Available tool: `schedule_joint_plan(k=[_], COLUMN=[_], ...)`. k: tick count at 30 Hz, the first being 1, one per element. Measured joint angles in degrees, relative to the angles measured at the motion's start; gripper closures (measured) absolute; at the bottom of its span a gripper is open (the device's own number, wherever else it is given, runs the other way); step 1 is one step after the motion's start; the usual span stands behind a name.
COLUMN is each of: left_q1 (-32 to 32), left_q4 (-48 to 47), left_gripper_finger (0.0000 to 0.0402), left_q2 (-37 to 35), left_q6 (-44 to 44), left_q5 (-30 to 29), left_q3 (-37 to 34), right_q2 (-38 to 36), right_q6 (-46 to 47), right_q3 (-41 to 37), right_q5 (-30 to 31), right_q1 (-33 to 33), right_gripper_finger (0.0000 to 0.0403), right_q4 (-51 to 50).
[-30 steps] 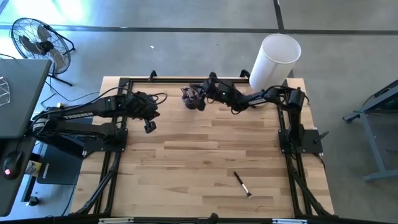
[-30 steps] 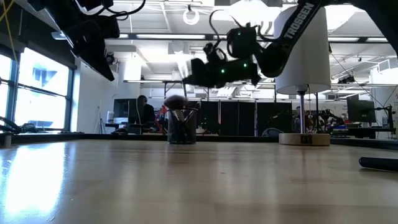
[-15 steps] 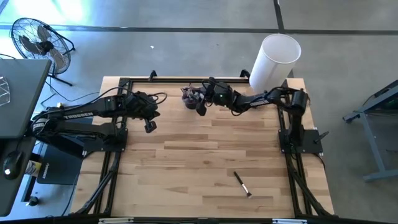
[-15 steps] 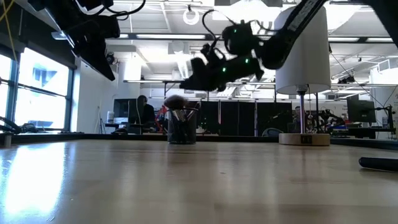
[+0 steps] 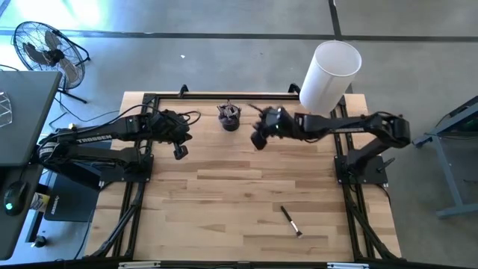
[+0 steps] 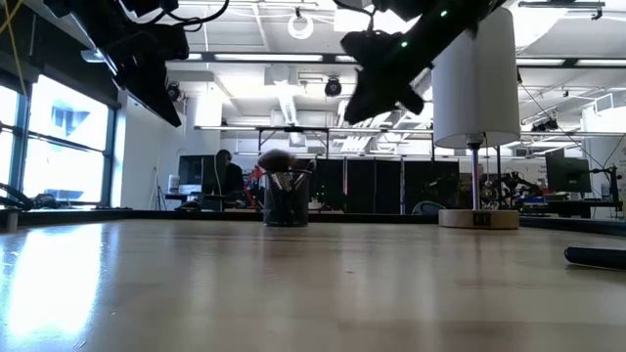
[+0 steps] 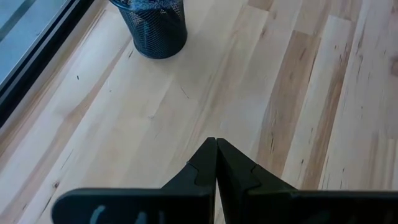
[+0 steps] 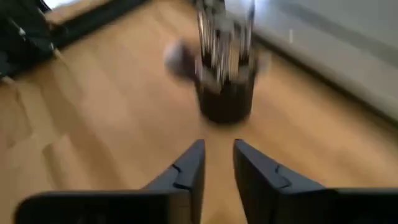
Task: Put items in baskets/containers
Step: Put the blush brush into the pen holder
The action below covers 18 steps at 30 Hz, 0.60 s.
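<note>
The black wire-mesh cup (image 5: 228, 119) stands on its base near the table's far edge, with several brushes upright in it; it also shows in the low view (image 6: 287, 202), the left wrist view (image 7: 152, 25) and the right wrist view (image 8: 225, 93). One dark-handled brush (image 5: 291, 222) lies flat near the table's near right, its end showing as a dark shape (image 6: 597, 256). My right gripper (image 5: 258, 139) (image 8: 216, 149) hangs open and empty in the air, right of and nearer than the cup. My left gripper (image 5: 180, 152) (image 7: 216, 143) is shut and empty, left of the cup.
A tall white cylinder (image 5: 329, 73) stands on a round base (image 6: 477, 217) at the far right corner, behind my right arm. A black frame (image 5: 142, 149) runs along the table's sides. A fan (image 5: 45, 48) stands off the table. A person (image 6: 227, 176) sits far behind.
My right gripper has drawn back from above the cup, moving toward the table's right and near side. The cup and its brushes have stayed in place.
</note>
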Motion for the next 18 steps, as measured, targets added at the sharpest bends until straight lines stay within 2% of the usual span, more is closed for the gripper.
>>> schedule_joint_plan(k=[4,6,13,18], left_q1=[0.0,0.0,0.0,0.0], left_q4=[0.0,-0.1,-0.5,-0.7], left_gripper_finger=[0.0401,0.0401,0.0401,0.0401], left_q2=[0.0,0.0,0.0,0.0], left_q6=[0.0,0.0,0.0,0.0], left_q5=[0.6,1.5,3.6,3.6], left_q3=[0.0,0.0,0.0,0.0], right_q2=[-1.9,-2.0,-2.0,-1.4], right_q6=[13.7,18.8,42.0,59.1], right_q3=[0.0,0.0,0.0,0.0], right_q5=[1.4,1.0,0.2,-5.6], right_q1=[6.0,9.7,24.6,34.7], right_gripper_finger=[0.0381,0.0396,0.0400,0.0402], right_q4=[-11.3,-15.0,-22.7,-25.9])
